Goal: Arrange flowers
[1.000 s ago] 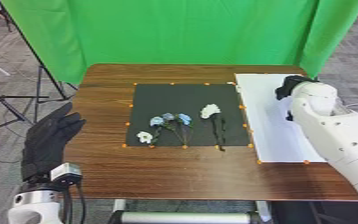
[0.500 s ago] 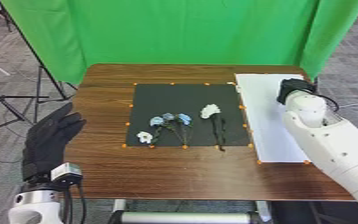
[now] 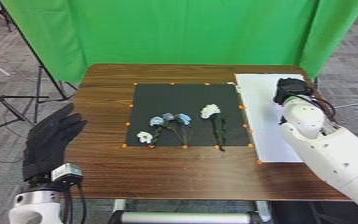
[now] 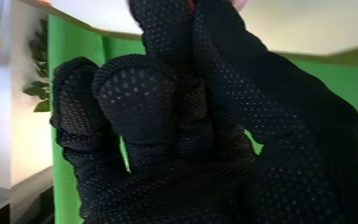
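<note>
Right of the left hand (image 3: 44, 150), its fingers open, blue flowers (image 3: 157, 121) and a white bloom (image 3: 211, 111) lie on the black mat (image 3: 162, 95); light, soft-petalled, I'd guess, best pinched by the stems (image 3: 217, 131). Beyond, the right hand's (image 3: 291, 88) grip I can't tell.

My left hand (image 3: 42, 150) is black; my right hand (image 3: 292, 89), black with pale dots. Mat (image 3: 158, 97): charcoal, orange-dotted edge. Sheet (image 3: 266, 115), right: white. Blue flowers (image 3: 168, 117); white flowers (image 3: 210, 110). Table (image 3: 109, 175): streaky brown. Far curtain (image 3: 184, 30): green.
</note>
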